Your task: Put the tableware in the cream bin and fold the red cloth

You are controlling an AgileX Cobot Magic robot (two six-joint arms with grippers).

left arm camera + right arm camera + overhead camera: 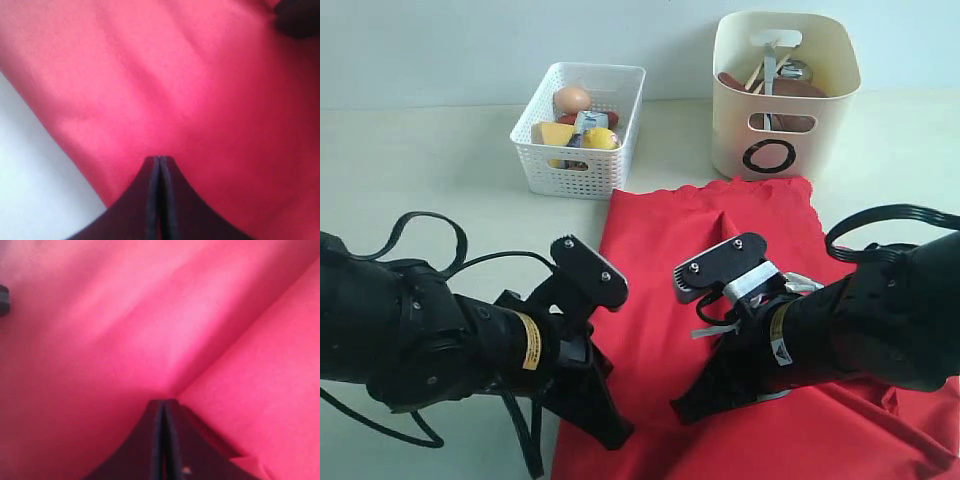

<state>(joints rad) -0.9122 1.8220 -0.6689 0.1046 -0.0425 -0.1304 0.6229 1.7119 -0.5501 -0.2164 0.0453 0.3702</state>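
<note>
Left wrist view: left end effector (159, 161), like right end effector (164, 402), looks shut and empty over the limp, light red cloth (150, 75); best gripped at edges.

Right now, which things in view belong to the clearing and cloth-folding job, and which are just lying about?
Job: red cloth, left gripper and right gripper shut and empty over it; cream bin; tableware already inside it.
Lying about: white basket with egg, lemon, cheese, milk carton.
</note>
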